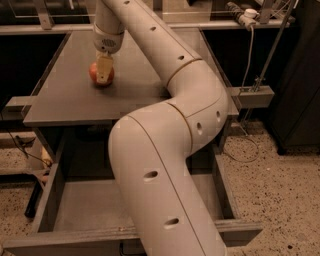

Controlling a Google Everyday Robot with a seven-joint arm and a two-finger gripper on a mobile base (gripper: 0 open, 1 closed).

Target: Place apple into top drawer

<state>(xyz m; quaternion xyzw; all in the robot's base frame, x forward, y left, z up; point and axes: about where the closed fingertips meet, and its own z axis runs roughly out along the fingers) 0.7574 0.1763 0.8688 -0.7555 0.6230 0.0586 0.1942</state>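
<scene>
The apple (94, 73), red with an orange-yellow blush, sits on the grey tabletop (145, 87) at its far left. My gripper (103, 70) reaches down from the far end of the arm and is right on the apple, covering its middle and right side. The top drawer (82, 205) is pulled out below the tabletop, nearest the camera. Its flat grey bottom shows on the left; the big white arm (165, 150) hides its middle and right part. The drawer's handle is partly visible at the bottom edge.
A grey side bracket (252, 96) sticks out at the table's right edge, with a cable and a white power plug (246, 14) above it. A dark cabinet (300, 75) stands at the right. The floor is speckled (280, 200).
</scene>
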